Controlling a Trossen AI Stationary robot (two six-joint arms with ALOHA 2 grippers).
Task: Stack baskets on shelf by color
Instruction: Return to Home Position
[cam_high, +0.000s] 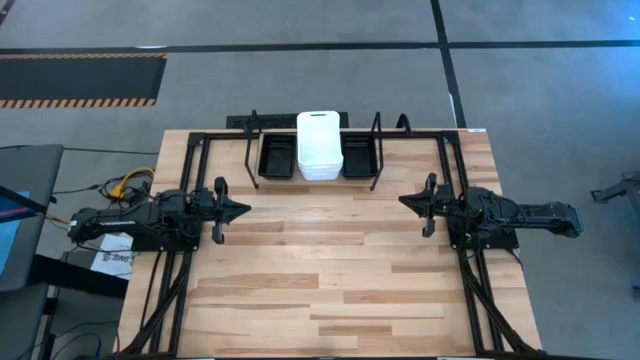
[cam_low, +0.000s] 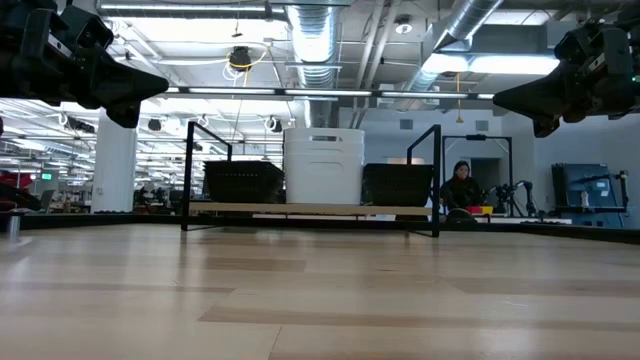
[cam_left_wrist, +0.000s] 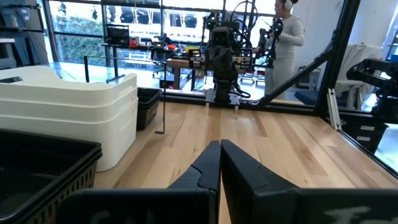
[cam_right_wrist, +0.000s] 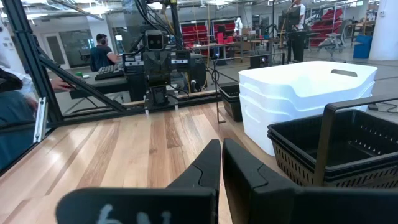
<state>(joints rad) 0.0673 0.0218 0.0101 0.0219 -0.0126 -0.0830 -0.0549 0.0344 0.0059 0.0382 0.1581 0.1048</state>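
High view: left end effector, right end effector closed by worktop side edges; baskets seem light, stiff, rim-grippable.

**Wood, Plastic and Wire**

The desk is pale jointed wood with a soft sheen. White baskets are smooth, faintly glossy plastic; black baskets are matt mesh plastic. The shelf is thin black metal over a light wood panel.

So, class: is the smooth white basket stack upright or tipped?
Upright: the smooth white basket stack sits level on the black wire shelf, rims horizontal.
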